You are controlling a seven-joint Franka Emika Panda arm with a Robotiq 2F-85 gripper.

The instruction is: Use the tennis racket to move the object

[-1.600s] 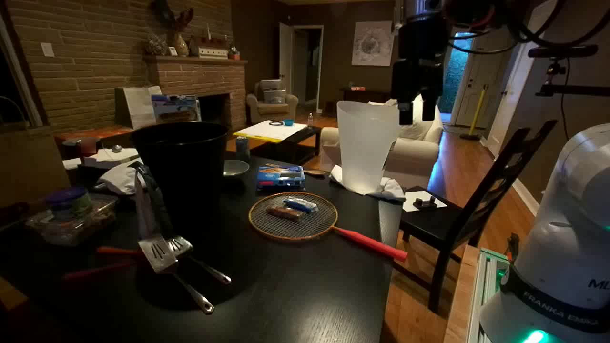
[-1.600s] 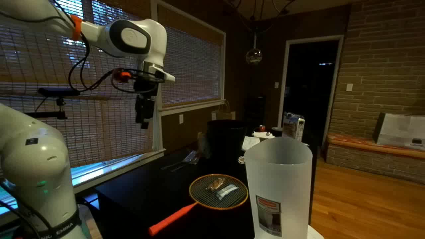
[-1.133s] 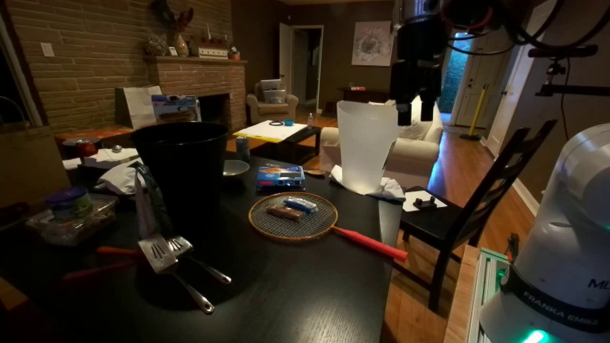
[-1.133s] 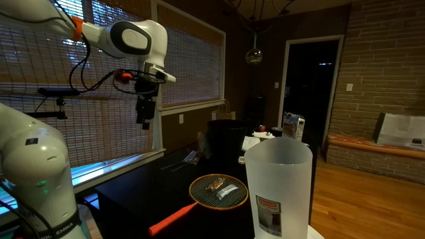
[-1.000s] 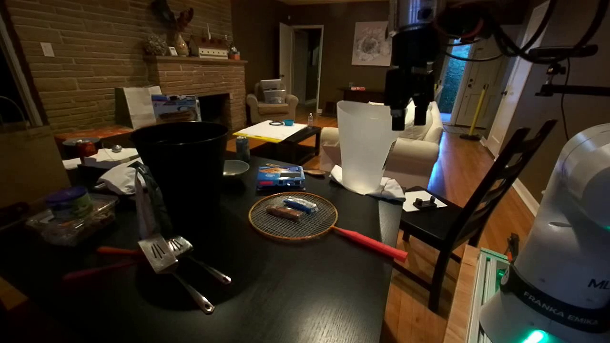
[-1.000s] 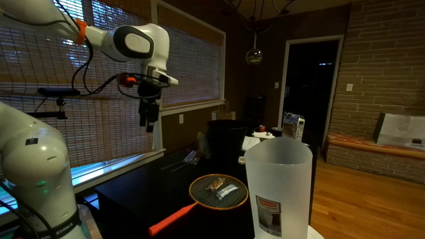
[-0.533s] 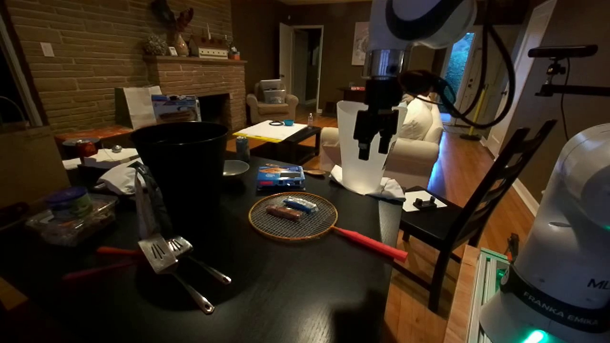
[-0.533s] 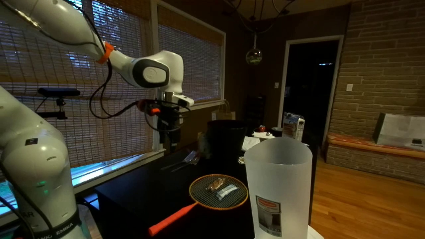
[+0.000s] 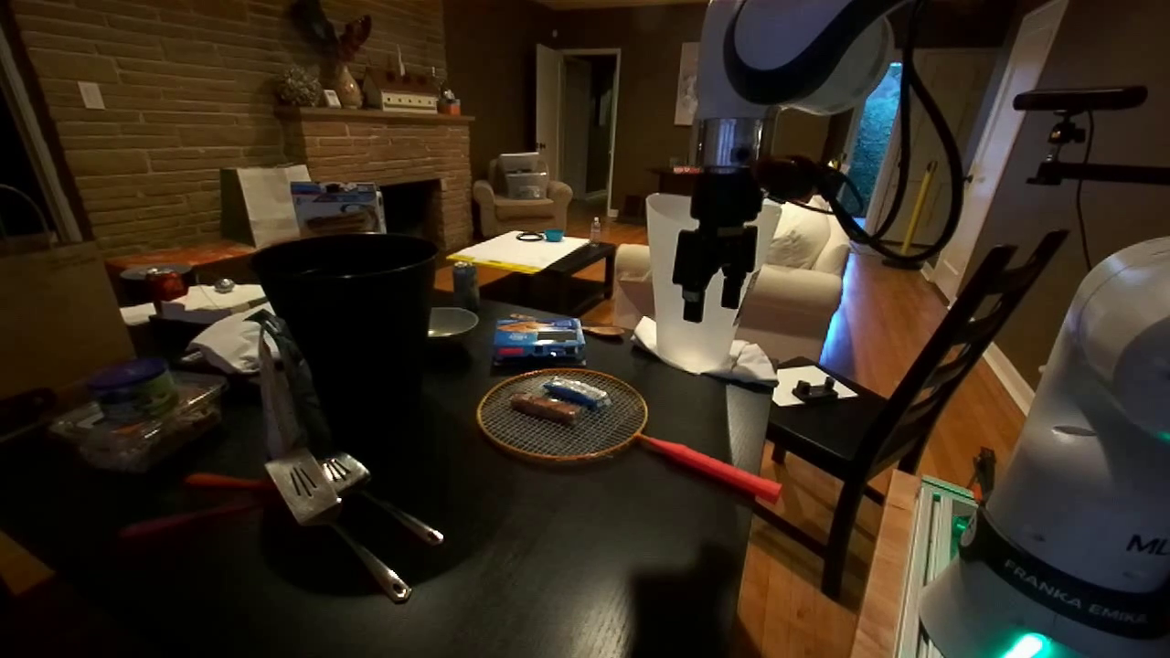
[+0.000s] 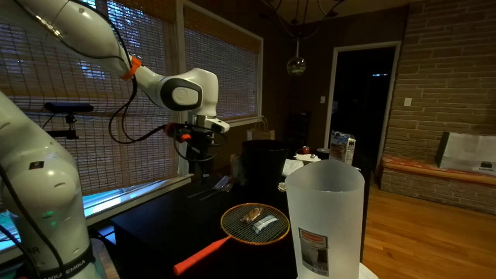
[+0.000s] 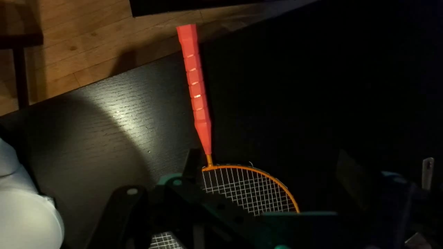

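Claw (image 9: 712,309): spread wide, nothing held. Tennis racket (image 9: 623,429): below claw, ungripped, object (image 9: 546,408) resting on it. Transfer seemingly outstanding.

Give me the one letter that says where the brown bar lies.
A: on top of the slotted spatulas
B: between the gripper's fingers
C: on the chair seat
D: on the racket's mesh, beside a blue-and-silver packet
D, since both exterior views show the brown bar on the mesh of the racket, beside the blue-and-silver packet, with the gripper apart from it.
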